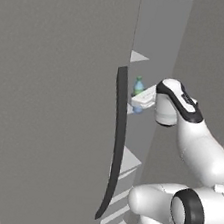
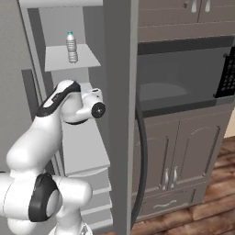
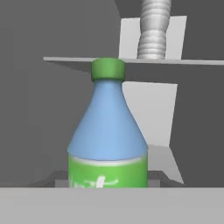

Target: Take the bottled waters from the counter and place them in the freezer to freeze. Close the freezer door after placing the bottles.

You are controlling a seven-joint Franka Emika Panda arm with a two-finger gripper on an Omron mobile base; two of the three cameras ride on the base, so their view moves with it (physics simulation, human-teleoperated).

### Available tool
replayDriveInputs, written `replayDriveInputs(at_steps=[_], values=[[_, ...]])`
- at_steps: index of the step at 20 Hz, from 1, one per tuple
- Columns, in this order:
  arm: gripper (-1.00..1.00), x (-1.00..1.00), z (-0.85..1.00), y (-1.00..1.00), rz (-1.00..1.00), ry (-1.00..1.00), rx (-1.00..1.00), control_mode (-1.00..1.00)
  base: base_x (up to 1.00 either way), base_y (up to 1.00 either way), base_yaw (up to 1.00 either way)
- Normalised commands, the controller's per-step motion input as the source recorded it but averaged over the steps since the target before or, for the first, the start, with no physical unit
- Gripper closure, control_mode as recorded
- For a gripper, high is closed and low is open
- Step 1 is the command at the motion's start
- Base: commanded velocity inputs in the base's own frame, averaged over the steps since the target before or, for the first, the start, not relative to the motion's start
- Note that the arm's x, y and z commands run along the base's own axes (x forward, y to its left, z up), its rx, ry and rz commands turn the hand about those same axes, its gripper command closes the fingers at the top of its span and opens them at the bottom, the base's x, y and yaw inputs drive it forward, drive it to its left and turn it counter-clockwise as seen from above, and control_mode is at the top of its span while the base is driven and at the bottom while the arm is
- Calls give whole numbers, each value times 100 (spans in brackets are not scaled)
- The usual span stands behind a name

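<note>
The jaws (image 3: 107,186) are clamped on the blue bottle (image 3: 107,131), which stands upright between them, its green cap (image 3: 108,70) and shoulder rising just ahead of them. The hand reaches inside the open freezer (image 1: 50,100). Above and beyond the jaws, the clear bottle (image 2: 71,47) stands upright on a higher white shelf (image 2: 85,59), well apart from the held one.

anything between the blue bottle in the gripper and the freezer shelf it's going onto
Nothing visible does. The blue bottle is upright in the gripper, already inside the open freezer. The clear bottle stands on the shelf above.
</note>
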Motion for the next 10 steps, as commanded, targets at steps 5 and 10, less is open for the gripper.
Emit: replayDriveInputs(at_steps=[5,10], values=[[100,24,0,17,0,-11,-1,-100,0,0,0],[100,8,-2,8,1,-1,13,-100,0,0,0]])
